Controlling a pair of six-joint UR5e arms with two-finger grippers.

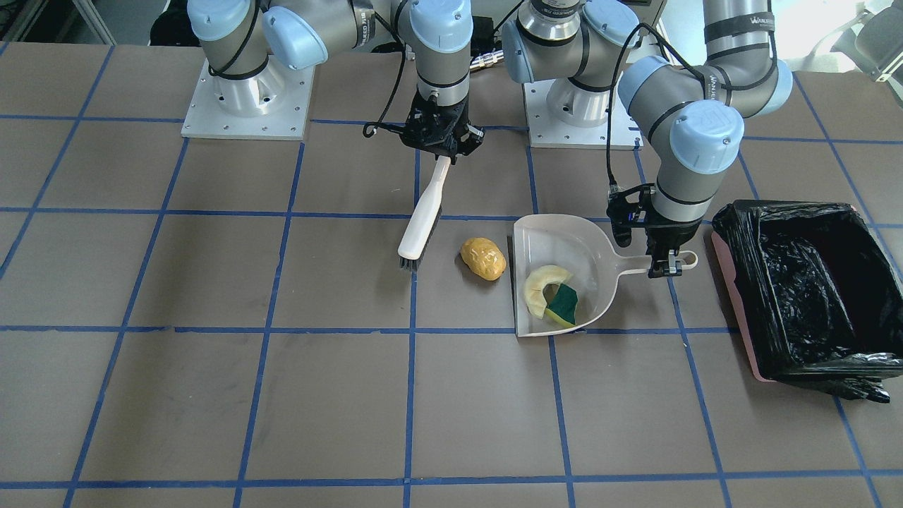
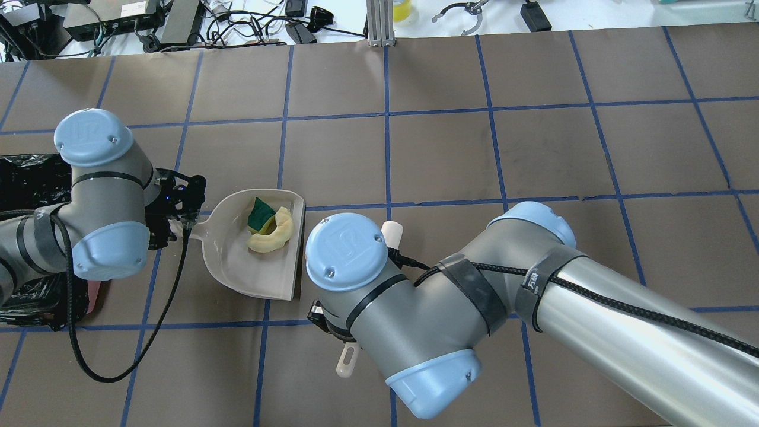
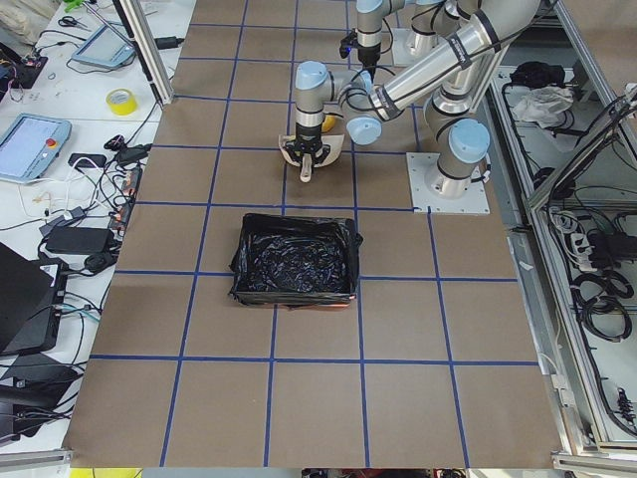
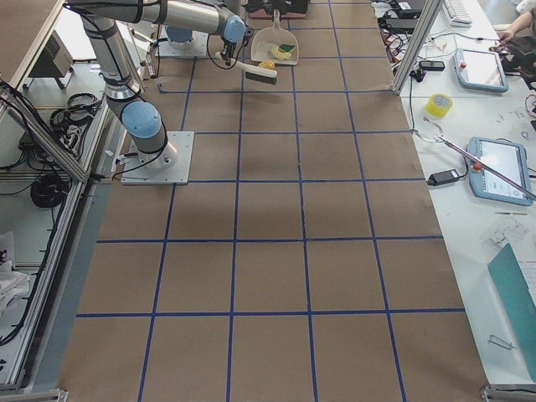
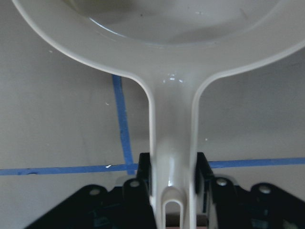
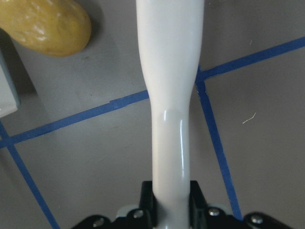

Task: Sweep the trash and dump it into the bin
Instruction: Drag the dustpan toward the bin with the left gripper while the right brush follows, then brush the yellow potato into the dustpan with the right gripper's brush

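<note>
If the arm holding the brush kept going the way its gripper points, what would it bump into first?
Probably the table: the right gripper points down across the brush, whose bristles look at or near the table. The potato-like lump lies beside that line.

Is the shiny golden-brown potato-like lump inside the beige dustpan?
No, the golden-brown lump lies on the table outside the beige dustpan.

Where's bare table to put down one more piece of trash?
Free: the table squares on the operators' side of the dustpan, and those on the robot's right of the brush. Crowded: brush to dustpan, where the potato lump lies, and dustpan handle to bin, where the left claw stands.
</note>
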